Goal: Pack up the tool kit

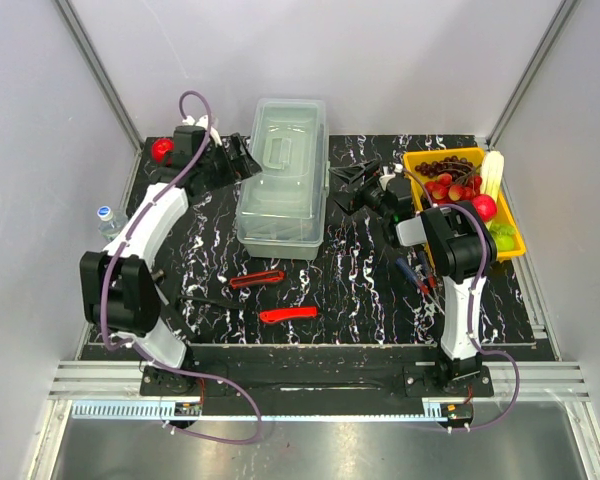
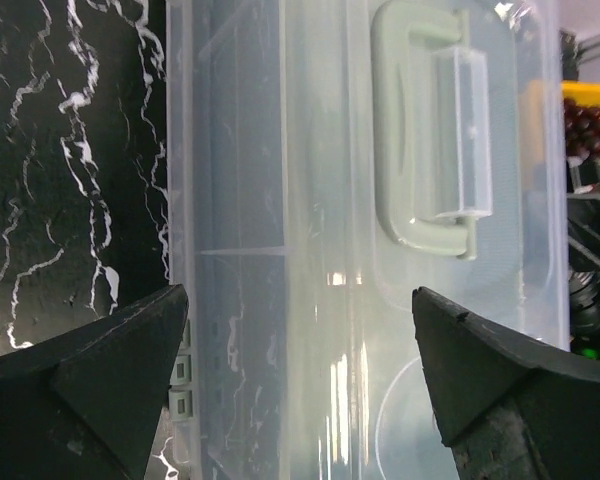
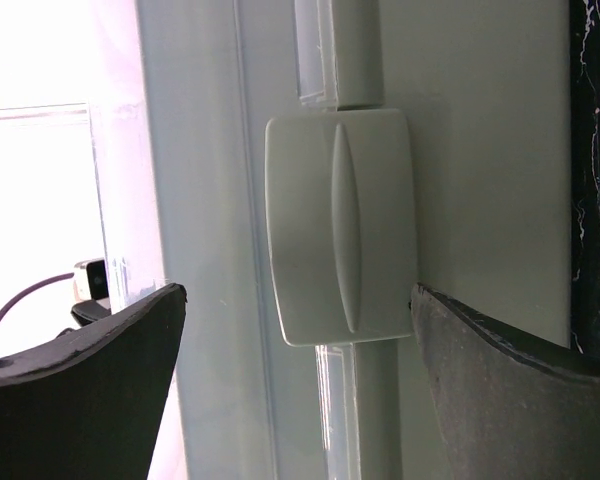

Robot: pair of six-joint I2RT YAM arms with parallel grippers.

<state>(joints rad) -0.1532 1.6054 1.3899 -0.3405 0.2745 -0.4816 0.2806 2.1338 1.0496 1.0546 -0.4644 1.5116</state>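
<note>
The tool kit's translucent pale toolbox [image 1: 280, 185] stands with its lid down at the back middle of the table, handle [image 1: 277, 152] on top. My left gripper [image 1: 242, 158] is open at the box's left side. In the left wrist view the lid and handle [image 2: 430, 150] fill the space past the open left gripper [image 2: 300, 300]. My right gripper [image 1: 345, 187] is open at the box's right side, and the right gripper [image 3: 300, 300] faces the latch [image 3: 340, 225]. Two red tools [image 1: 257, 279] [image 1: 288, 314] lie in front of the box. A blue-handled tool [image 1: 412, 272] lies by the right arm.
A yellow tray [image 1: 514, 240] of fruit sits at the right. A water bottle [image 1: 105, 218] stands off the mat on the left, and a red object [image 1: 161, 150] lies at the back left corner. A thin black tool [image 1: 195, 300] lies near the left arm.
</note>
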